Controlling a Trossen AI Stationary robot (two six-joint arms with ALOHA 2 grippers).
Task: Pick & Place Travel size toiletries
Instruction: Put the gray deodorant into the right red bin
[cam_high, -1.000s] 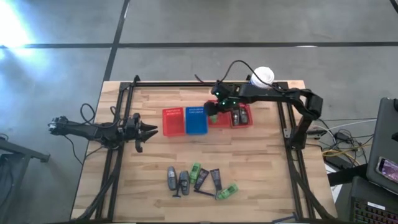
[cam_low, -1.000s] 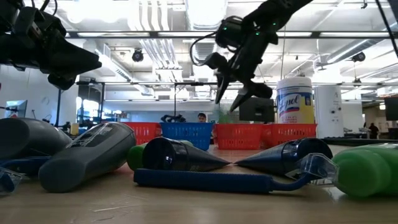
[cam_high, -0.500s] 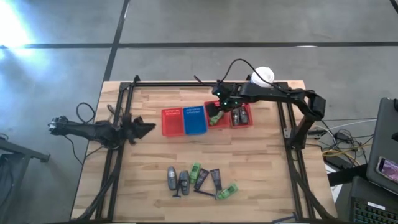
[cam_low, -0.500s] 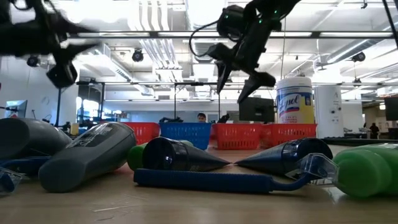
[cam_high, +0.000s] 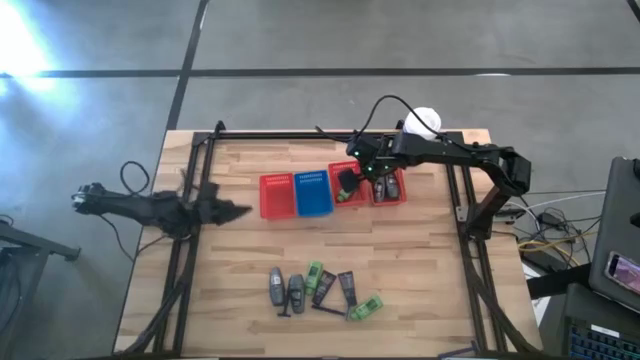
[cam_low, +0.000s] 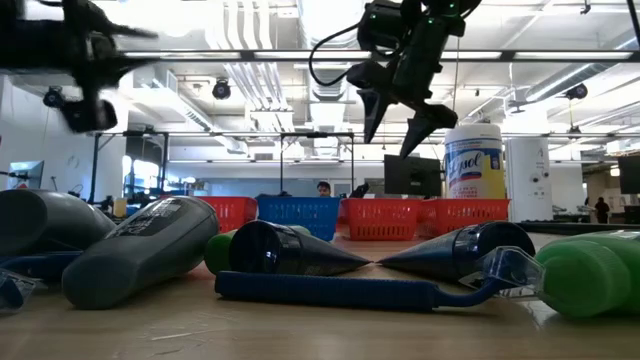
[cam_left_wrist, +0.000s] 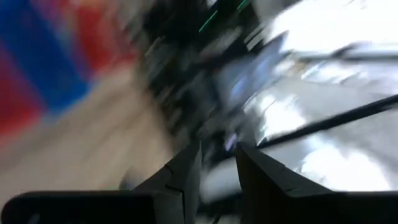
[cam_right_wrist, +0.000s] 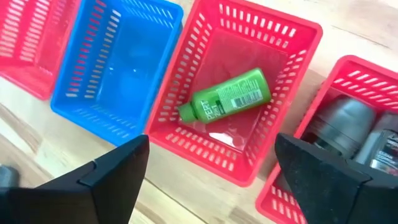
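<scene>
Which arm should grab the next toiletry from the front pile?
Probably left. The left hand hangs empty over the board's left side, nearer the pile of toiletries. The right hand hangs open above the red basket holding the green bottle.

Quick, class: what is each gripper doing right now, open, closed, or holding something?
Left gripper: partly open, holding nothing, out over the table's left side.
Right gripper: open and empty, above the red basket with the green bottle lying in it.
</scene>
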